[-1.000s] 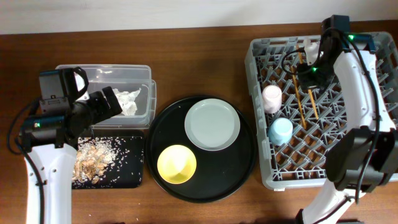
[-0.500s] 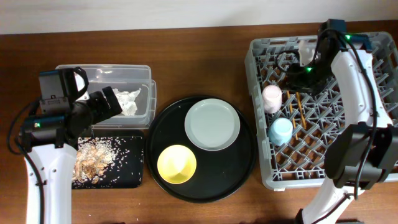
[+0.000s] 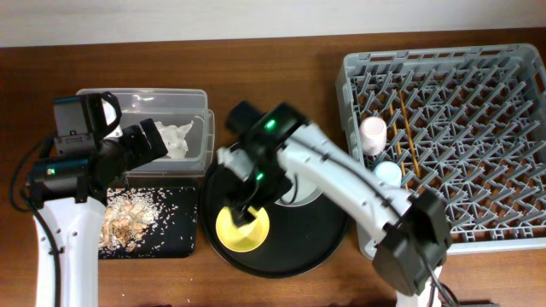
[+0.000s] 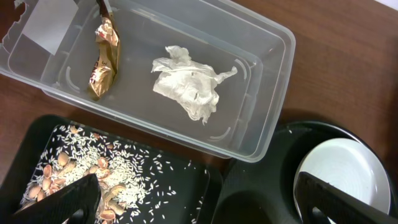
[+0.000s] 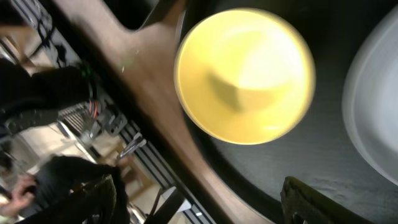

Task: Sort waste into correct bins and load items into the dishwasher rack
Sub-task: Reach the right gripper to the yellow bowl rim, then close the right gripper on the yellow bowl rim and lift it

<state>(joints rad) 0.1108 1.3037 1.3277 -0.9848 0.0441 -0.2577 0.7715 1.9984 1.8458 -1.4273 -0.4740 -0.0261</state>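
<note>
Both stood open: right gripper (image 5: 199,202) over the yellow bowl (image 5: 244,74), lower centre on the round tray (image 3: 328,243), left gripper (image 4: 205,199) over the tub (image 3: 94,95). Bowl-loading step; next likely called for a rim pinch.

Brown wooden table (image 3: 273,81), grain running left to right, large round black tray (image 3: 294,249) lying flat near its middle (glossy, with a raised rim), pale wall strip (image 3: 256,17) along the far edge, dark blurred clutter (image 5: 62,106) beyond the near edge.
</note>
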